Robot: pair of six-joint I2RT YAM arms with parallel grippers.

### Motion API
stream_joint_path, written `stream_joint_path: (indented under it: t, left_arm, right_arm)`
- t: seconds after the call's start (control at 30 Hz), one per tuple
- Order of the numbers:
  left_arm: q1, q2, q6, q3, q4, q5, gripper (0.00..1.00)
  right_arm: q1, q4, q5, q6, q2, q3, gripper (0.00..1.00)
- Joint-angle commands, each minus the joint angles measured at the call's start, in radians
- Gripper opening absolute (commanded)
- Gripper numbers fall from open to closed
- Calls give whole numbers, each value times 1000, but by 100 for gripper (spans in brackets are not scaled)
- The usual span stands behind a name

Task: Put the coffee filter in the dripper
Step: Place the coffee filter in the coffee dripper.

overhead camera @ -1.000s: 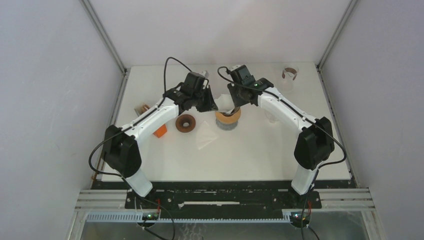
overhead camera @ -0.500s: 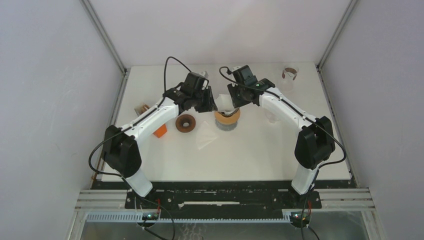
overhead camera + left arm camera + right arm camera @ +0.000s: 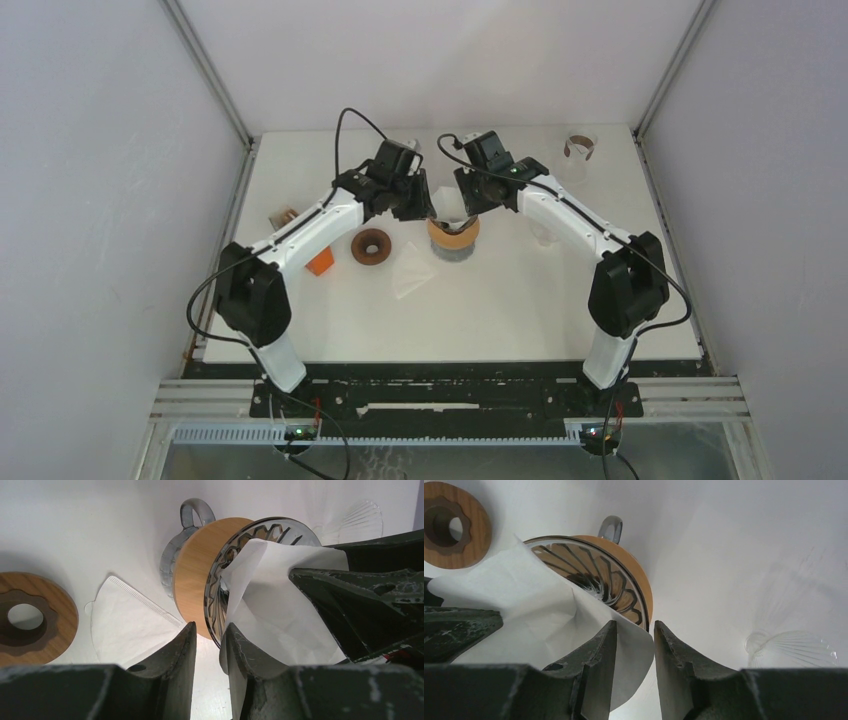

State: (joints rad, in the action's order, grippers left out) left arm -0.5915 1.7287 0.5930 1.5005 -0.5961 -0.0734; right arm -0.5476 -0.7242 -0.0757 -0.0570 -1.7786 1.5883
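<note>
Seen from above, the left gripper (image 3: pixel 424 207) and the right gripper (image 3: pixel 472 205) cover most of the coffee filter (image 3: pixel 452 219) above the dripper (image 3: pixel 455 242); only a white sliver shows. Near the left edge of the table (image 3: pixel 520 320), an orange object (image 3: pixel 320 264) lies partly under the left arm. A brown item (image 3: pixel 283 215) beside it is too small to identify.

In the left wrist view, the picture's left edge cuts off the wooden ring (image 3: pixel 35 617). The left gripper hides the lower part of a spare filter (image 3: pixel 125 625).

In the right wrist view, a clear glass piece (image 3: pixel 789 647) is cropped at the bottom.
</note>
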Motion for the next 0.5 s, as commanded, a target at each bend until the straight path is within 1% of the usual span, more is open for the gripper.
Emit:
stream_joint_path:
  t: [0.0,0.17,0.47]
  left_arm:
    - [-8,-5,-33,23,-3,16,33]
    - [-11,-6,-36,-3,-7,20,33]
    - [-24,4,-51,3,-16,41,34]
  right_arm:
    - [-15,18,-54,6,-16,8,42]
    - [-27,17,-60,16,-31,7,43]
    - [-33,23,-51,26,-16,0,45]
